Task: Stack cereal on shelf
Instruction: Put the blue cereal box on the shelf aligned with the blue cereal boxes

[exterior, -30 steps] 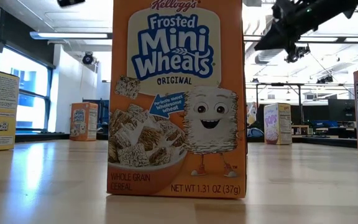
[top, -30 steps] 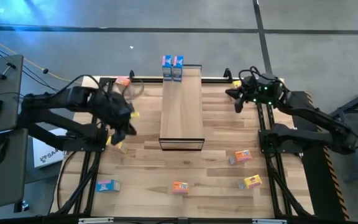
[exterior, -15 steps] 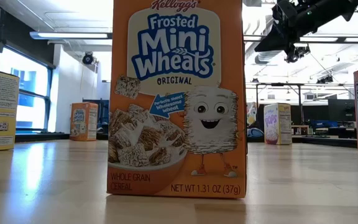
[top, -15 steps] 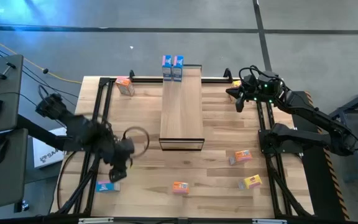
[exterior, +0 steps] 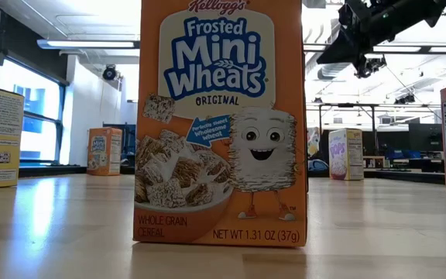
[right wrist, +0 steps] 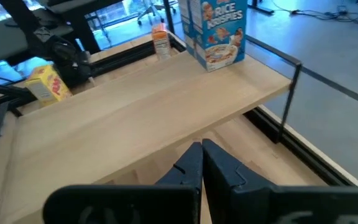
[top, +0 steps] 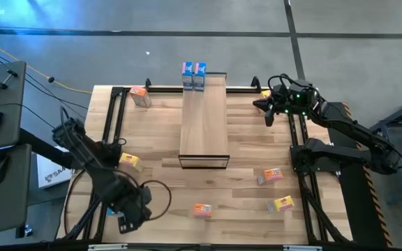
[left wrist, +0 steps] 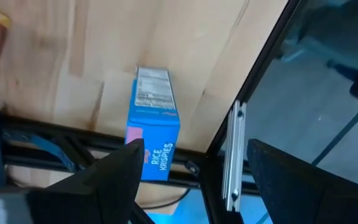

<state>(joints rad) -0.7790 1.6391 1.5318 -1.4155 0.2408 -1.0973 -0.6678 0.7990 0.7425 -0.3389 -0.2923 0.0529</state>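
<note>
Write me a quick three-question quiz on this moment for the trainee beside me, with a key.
1. True or false: two blue boxes stand side by side at the far end of the shelf.
2. Which box lies ahead of the left gripper? A) orange Mini Wheats B) blue Rice Krispies C) yellow box
3. How do the right gripper's fingers stand?

Key
1. True.
2. B. The blue Rice Krispies box lies at the table's near left corner, with the open fingers on either side of the view toward it and not touching it.
3. Pressed shut, holding nothing, beside the shelf's far right.
</note>
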